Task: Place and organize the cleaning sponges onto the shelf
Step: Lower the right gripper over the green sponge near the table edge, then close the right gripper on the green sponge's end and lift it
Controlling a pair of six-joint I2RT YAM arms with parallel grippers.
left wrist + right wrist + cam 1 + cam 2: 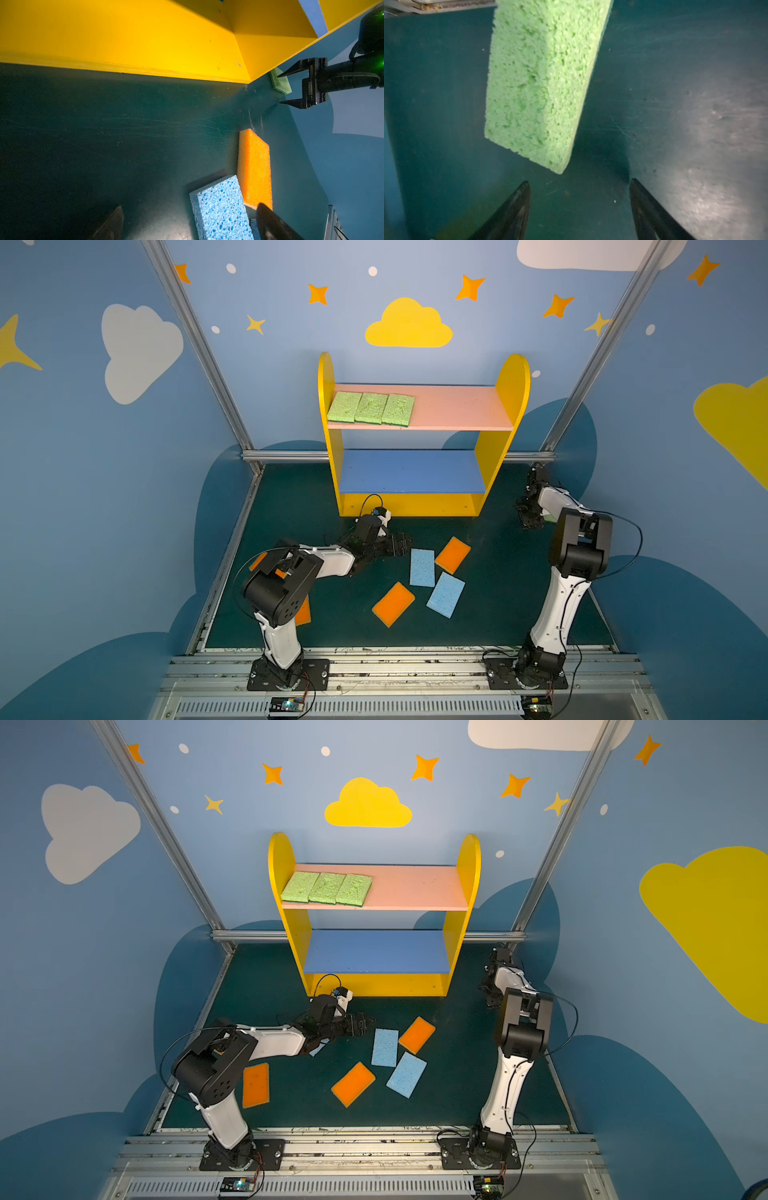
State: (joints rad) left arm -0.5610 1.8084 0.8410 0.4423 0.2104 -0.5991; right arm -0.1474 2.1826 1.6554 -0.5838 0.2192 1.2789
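Cleaning sponges: three shelved, a fourth green one lined up for collection

**Shelved stock.** Three light green porous rectangular sponges [372, 408] lie side by side and touching. They sit at the left end of the pink upper board [457, 406] of the small yellow-sided three-tier shelf [326, 377], upper centre in both top views. Packing from that end leaves bare board to their right, which I judge to be room for one more of the colour. The blue middle board [411, 470] carries nothing.

**Floor stock.** Two light blue sponges [422, 567] and two orange sponges with a yellow layer [393, 603] lie scattered at centre frame on the dark green floor [291, 510]. Another orange sponge [255, 1085] shows at lower left beside the left arm.

**Right gripper** [579, 185]. The fingers are spread with nothing between them. They point at a fourth light green sponge [537, 83], which lies on the floor just ahead of the tips, near the shelf's right panel. I judge this an approach for pickup, with the gap set to straddle the pad's narrow width.

**Left gripper** [190, 207]. The fingers are spread wide and hold nothing. It sits low beside the nearer blue sponge, in front of the shelf base. Contact cannot be confirmed. I judge it to be staged for the blue group.
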